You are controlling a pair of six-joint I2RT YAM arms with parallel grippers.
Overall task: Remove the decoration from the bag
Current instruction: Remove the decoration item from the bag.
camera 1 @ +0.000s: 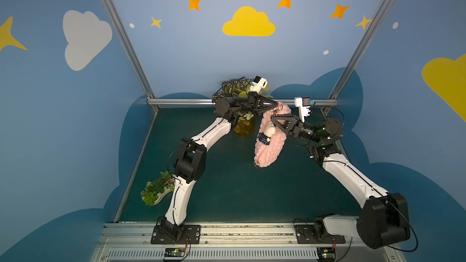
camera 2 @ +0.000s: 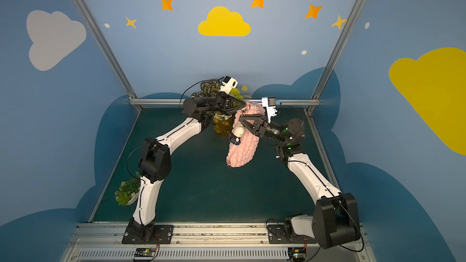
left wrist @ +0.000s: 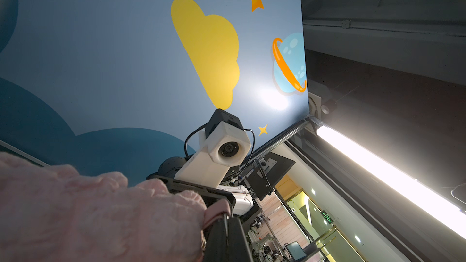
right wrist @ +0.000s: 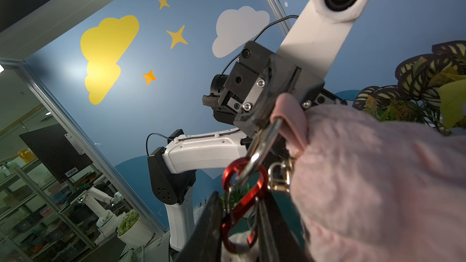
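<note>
**Top views, then the wrists: bag hung by its loop, jaws at the clip**

In both top views we see the left gripper (camera 1: 277,104) closed tight on the upper corner of the bag (camera 1: 271,147), which hangs lengthwise over the table (camera 1: 227,185). The decoration (camera 1: 269,129) lies against the bag's front face. It sits just below the right gripper (camera 1: 273,116), whose tips meet that same corner. From up here we cannot read how wide those tips stand.

Left wrist view: we get mostly pink plush, and the bag's pink loop (left wrist: 216,211) pinched between the shut jaws. The doll does not show.

Right wrist view: here we find the hardware the others lack. A silver clasp (right wrist: 264,142) runs from the loop to a red carabiner (right wrist: 263,181). The right gripper's jaws stand narrowly apart with the carabiner between them. Whether they press on it we cannot tell.
</note>
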